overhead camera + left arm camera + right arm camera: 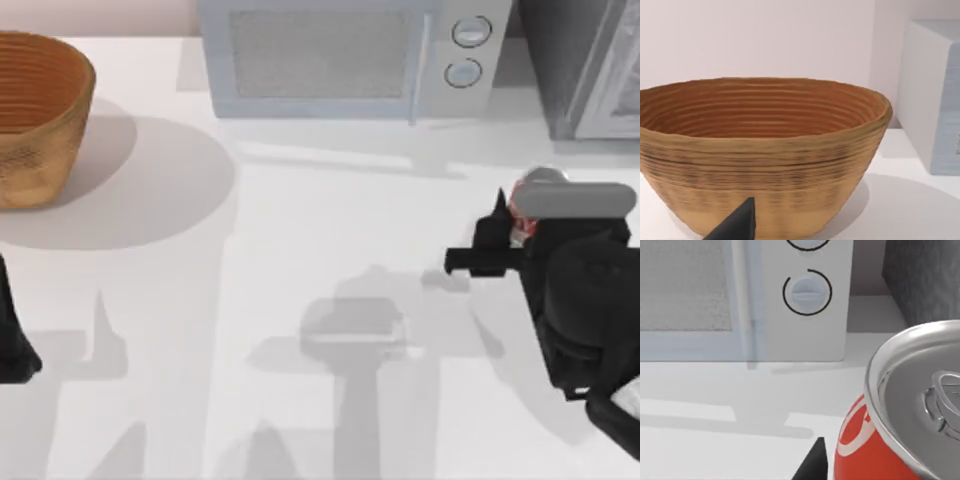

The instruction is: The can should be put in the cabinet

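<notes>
1. Right wrist view: one dark finger point(812, 462) of the right gripper point(518, 232) lies just beside the can point(900, 415). I cannot tell whether the fingers are clamped on it or merely around it.
2. The can stands upright at the table's point(300, 250) right side, in front of the cabinet point(580, 60) and to the right of the microwave point(350, 55).
3. Judged from its look, the can is light, rigid and smooth-walled, so it may slip or dent under a hard squeeze. The red label band at mid-height seems the best place to hold it, with the silver top left clear.
4. The cabinet door looks closed or nearly so, though I cannot be sure.
5. The left gripper point(15, 340) sits parked at the left edge, near the basket point(760, 150); one dark fingertip point(737, 227) shows, but not whether the fingers are apart.
</notes>
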`<state>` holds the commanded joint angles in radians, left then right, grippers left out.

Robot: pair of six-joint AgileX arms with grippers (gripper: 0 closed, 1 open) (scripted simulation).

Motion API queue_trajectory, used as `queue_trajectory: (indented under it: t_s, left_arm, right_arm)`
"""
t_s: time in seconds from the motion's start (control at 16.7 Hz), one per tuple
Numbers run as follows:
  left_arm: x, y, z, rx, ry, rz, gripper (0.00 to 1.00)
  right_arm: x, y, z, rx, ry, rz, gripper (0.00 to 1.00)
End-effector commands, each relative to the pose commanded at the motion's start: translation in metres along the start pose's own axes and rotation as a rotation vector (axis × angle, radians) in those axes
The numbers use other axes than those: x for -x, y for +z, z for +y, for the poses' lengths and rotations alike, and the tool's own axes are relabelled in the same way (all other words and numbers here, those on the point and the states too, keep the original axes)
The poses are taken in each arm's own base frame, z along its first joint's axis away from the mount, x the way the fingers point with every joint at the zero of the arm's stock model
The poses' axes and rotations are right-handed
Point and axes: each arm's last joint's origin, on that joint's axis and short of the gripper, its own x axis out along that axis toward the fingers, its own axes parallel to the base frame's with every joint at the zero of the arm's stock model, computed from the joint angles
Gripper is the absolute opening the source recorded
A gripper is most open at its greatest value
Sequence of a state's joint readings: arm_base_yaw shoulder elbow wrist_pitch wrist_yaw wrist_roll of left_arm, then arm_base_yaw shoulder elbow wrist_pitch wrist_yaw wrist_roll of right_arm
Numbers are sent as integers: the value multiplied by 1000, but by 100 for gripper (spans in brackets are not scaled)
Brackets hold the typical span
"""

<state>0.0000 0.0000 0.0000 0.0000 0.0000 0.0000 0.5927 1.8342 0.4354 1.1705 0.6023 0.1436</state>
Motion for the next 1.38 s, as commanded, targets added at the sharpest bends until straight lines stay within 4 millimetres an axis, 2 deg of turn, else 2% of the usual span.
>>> queue_trajectory:
  t_s: [0.3,0.48,0.6,1.02,1.2,1.38]
  left_arm:
    - [0,0,0,0,0,0,100]
    - [0,0,0,0,0,0,100]
    - [0,0,0,0,0,0,100]
    - [0,0,0,0,0,0,100]
    - [0,0,0,0,0,0,100]
    - [0,0,0,0,0,0,100]
  right_arm:
    - [16,52,-5,13,-6,20,0]
    - [26,73,-9,7,-6,17,0]
    - [30,79,-11,3,-6,13,0]
    - [33,81,-16,-1,-2,11,0]
    - [45,91,-36,-14,9,-10,0]
    - [67,98,-65,-28,16,-44,0]
